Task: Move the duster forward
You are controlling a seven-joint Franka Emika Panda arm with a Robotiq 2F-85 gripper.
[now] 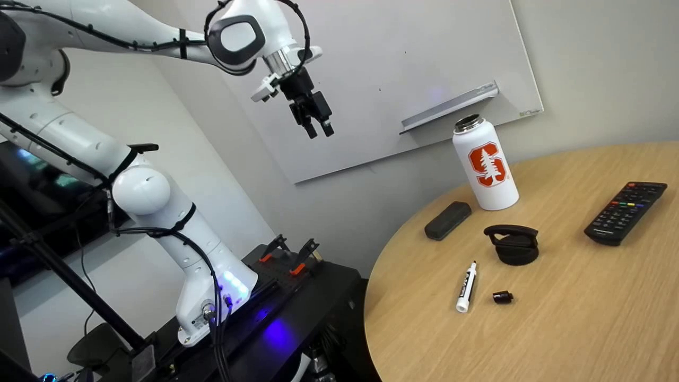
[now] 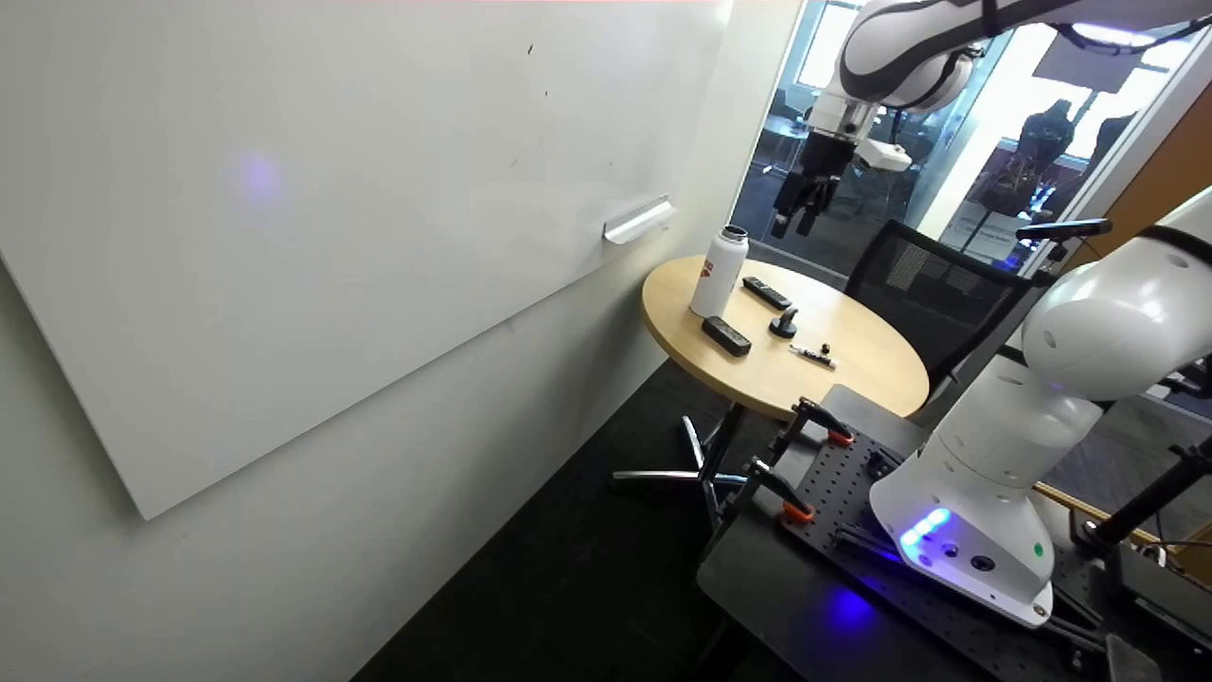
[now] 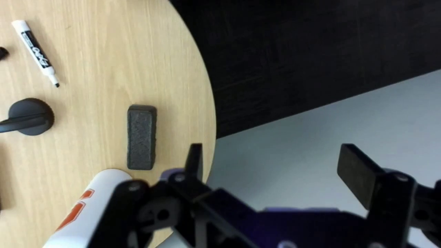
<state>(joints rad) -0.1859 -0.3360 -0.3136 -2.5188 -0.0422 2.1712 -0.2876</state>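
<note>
A round table (image 1: pixel 594 313) sits lower than my pincer (image 3: pixel 270 155), which is spread wide.
In the wrist view, a white bottle (image 3: pixel 86 213) stands to the left, partly hidden by my pincer. A black remote (image 1: pixel 626 213), seen in an exterior view, lies lower than my pincer and well to its right. In the wrist view, the duster (image 3: pixel 141 137), a plain black block, lies flat on the table, left of my pincer and apart from it. Farther left are a black lid (image 3: pixel 31 116), a white marker (image 3: pixel 36 53) with its dark tip showing, and a small black cap (image 3: pixel 3 53) at the view's edge.
</note>
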